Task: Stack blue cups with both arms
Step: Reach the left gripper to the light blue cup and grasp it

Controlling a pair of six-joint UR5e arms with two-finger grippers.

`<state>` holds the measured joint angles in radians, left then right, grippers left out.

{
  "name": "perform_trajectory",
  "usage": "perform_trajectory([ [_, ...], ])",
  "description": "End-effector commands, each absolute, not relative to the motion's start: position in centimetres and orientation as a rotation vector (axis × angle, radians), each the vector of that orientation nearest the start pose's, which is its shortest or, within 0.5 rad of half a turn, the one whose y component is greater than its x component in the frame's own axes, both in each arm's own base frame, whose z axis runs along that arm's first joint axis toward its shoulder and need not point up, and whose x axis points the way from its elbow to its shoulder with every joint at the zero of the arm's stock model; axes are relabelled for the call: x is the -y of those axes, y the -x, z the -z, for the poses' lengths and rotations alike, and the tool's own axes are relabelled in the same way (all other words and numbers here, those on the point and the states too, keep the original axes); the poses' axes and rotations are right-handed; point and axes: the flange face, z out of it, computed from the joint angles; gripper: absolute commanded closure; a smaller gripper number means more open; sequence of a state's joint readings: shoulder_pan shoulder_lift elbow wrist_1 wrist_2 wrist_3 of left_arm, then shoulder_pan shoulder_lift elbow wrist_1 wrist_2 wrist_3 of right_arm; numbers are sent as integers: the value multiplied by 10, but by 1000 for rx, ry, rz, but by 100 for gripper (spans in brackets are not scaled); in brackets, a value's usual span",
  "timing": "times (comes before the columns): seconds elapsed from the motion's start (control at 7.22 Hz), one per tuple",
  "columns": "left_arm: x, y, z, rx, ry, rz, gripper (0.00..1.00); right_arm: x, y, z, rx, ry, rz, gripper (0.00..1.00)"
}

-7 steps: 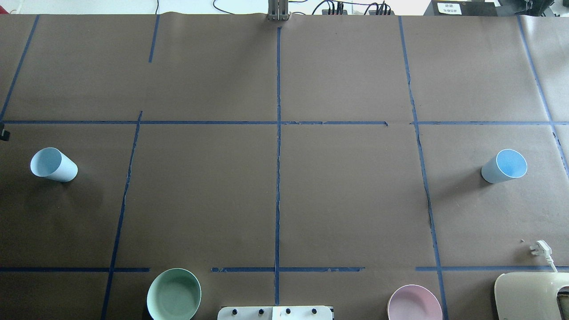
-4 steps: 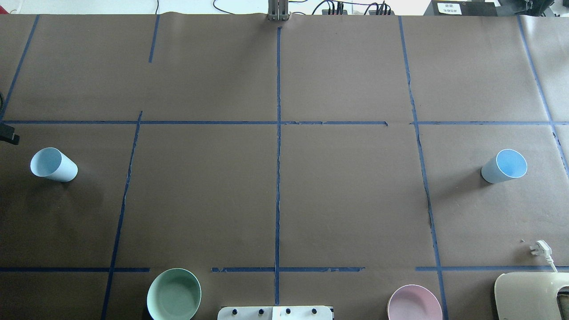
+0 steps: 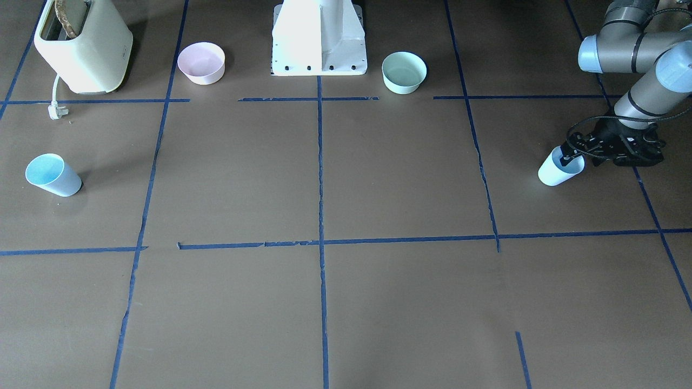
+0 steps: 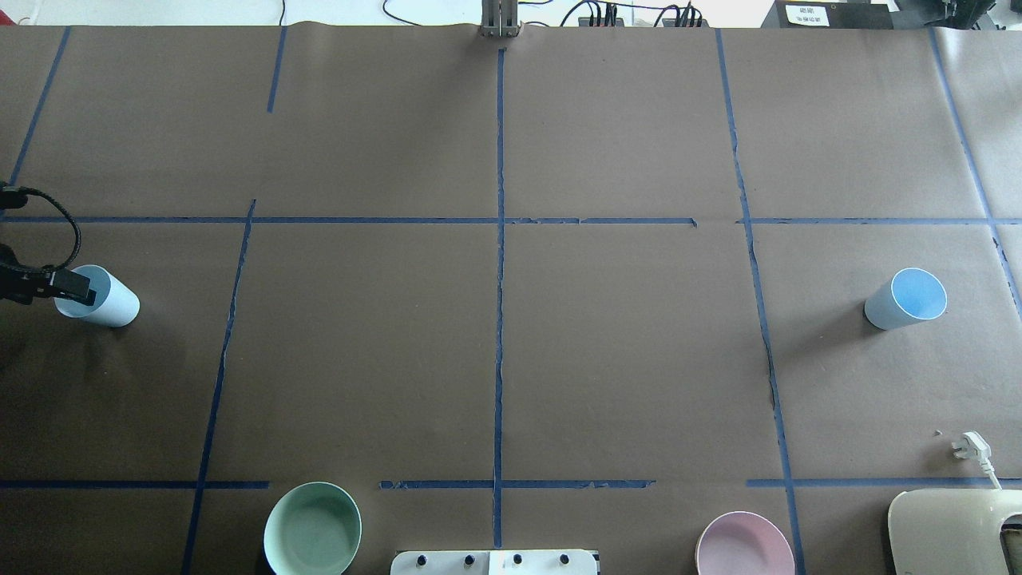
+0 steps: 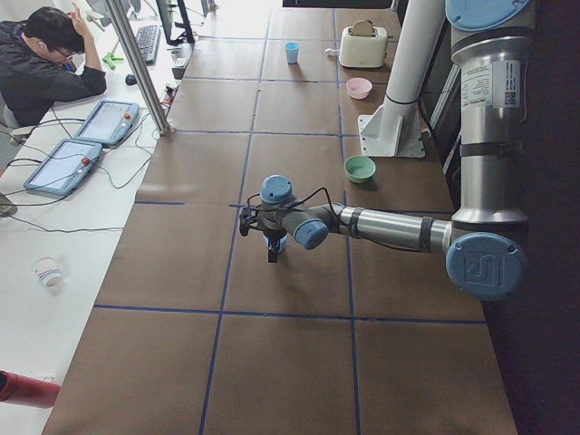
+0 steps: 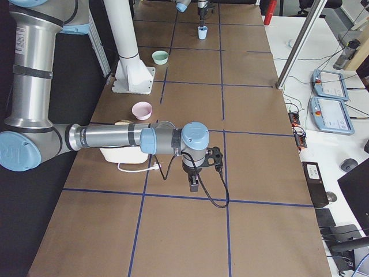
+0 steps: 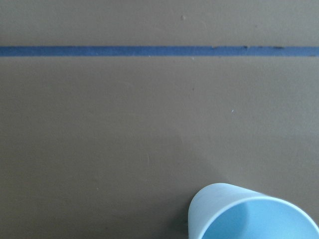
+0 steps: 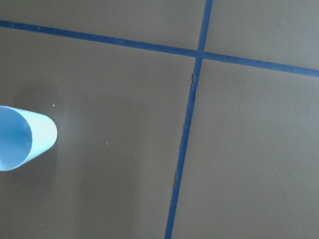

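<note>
The left blue cup stands at the table's left side; it also shows in the front view and the left wrist view. My left gripper is at its rim, looks open and holds nothing, with one finger over the cup's mouth. From the front the gripper sits right above the rim. The right blue cup stands alone at the table's right side and shows at the right wrist view's left edge. My right gripper shows only in the right side view; it is open.
A mint-green bowl and a pink bowl stand near the white pedestal. A cream toaster with a loose plug is at the near right corner. Blue tape lines cross the brown table.
My left gripper has come in from the view's left edge and moved right and down to the left cup's rim. Neither cup has moved.
</note>
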<state>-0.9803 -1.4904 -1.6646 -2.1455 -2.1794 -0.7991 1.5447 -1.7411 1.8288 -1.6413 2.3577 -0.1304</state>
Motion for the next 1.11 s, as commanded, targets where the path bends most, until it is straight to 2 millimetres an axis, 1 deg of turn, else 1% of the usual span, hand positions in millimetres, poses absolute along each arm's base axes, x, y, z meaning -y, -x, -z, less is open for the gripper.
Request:
perform_trajectory([
  [0.0,449,-215,-594,-820,-38,45,89,421,-52,-616,786,-57,155,0],
  [0.14,449,-215,-594,-820,-38,45,96,421,-52,-616,786,-57,155,0],
  [0.28,450,-216,-593,-823,-38,44,99,421,-52,-616,786,-57,155,0],
  [0.42,452,-218,-583,-840,-45,37,100,421,-52,-616,786,-57,155,0],
  [0.55,452,-222,-564,-886,-25,23,100,421,-52,-616,786,-57,155,0],
  [0.69,460,-234,-536,-948,14,30,100,421,-52,-616,786,-57,155,0],
  [0.83,485,-251,-493,-971,-6,39,100,421,-52,-616,786,-57,155,0],
  [0.97,518,-276,-431,-998,-38,30,100,421,-52,-616,787,-57,155,0],
])
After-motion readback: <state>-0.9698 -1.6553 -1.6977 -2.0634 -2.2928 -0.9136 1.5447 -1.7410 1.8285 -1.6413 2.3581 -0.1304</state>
